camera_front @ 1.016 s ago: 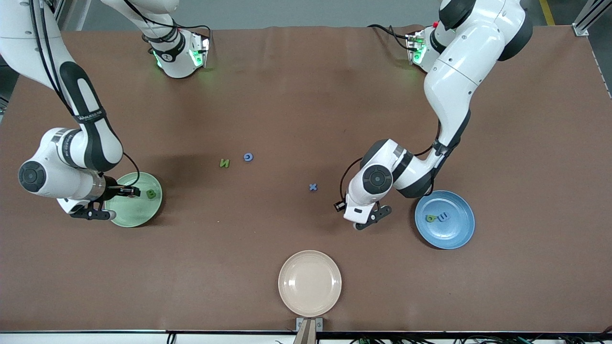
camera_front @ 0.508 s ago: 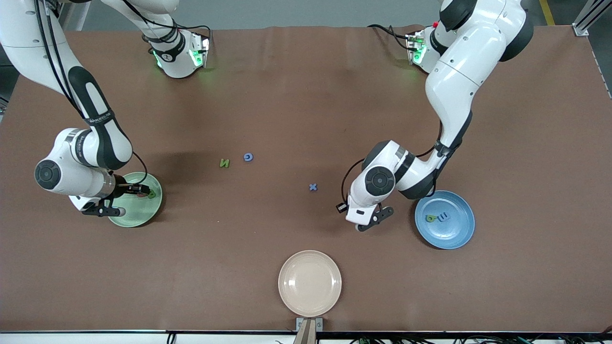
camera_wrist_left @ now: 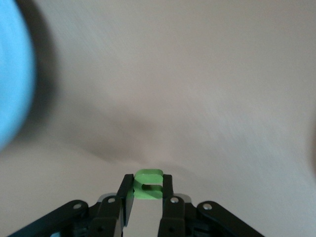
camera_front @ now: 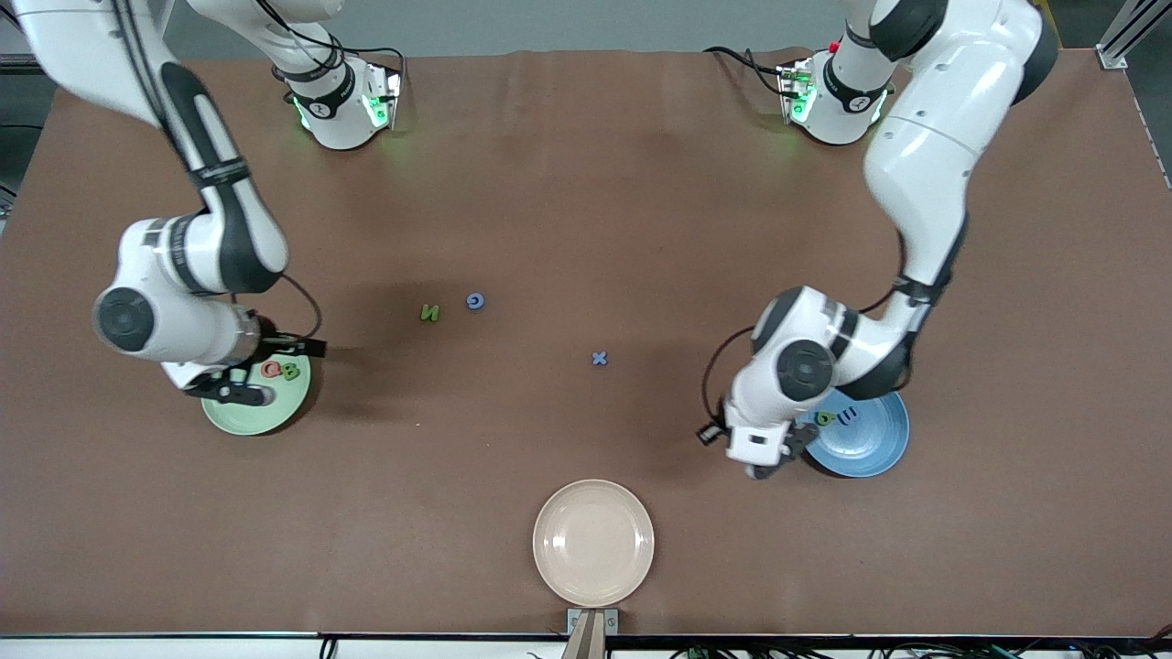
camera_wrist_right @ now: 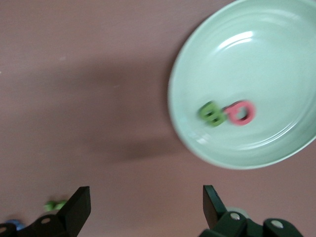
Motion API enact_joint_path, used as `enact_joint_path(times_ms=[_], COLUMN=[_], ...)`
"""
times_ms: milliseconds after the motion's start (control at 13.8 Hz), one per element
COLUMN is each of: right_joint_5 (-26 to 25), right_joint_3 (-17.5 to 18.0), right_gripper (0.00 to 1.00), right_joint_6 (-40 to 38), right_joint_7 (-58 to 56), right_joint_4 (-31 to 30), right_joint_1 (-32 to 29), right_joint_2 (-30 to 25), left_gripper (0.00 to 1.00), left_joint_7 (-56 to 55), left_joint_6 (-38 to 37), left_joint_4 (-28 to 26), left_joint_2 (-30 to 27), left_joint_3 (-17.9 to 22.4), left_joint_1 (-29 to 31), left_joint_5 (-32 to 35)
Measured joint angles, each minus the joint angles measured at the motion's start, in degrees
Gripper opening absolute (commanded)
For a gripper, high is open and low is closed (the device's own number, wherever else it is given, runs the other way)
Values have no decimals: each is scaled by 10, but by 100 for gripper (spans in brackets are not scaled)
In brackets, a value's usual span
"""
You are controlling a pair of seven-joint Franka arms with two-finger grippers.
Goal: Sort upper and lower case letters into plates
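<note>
A brown surface (camera_front: 586, 183) fills the front view, its covering smooth and matte. On it, close to the edge nearest the front camera and about midway between the two ends, sits a beige cream plate (camera_front: 593, 542), round, shallow and upright, with nothing in it. Just below the plate at the surface's edge stands a small grey fitting (camera_front: 591, 626), possibly a camera mount.

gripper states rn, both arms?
Left gripper: shut on a green letter, beside the blue plate.
Right gripper: open, holding nothing, over the green plate.
</note>
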Motion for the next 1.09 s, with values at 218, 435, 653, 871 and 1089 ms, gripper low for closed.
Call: enact_joint_path(times_ms=[218,435,653,871,1089], right_joint_5=[0,1,1,1,1], right_joint_3=[1,1,1,1,1], right_gripper=[100,100,100,100,98], right_joint_6=[4,61,202,235,235], right_joint_7=[78,96,99,100,99], right_joint_4=[-10,-40,-122,-151,-151], right_joint_1=[63,96,134,156,165], right_joint_2=[1,3,7,10,10], left_gripper=[0,4,70,100,100], left_joint_7=[106,200,266,274,271], left_joint_6=[-48,-70,-78,-78,-102], left_joint_4=[0,-13,-24,-28,-24], left_joint_2=[-19,-20,-21,-21,-39], left_joint_3=[1,2,2,0,-25], left_joint_1=[55,97,134,139,139], left_joint_5=[0,21,37,72,73])
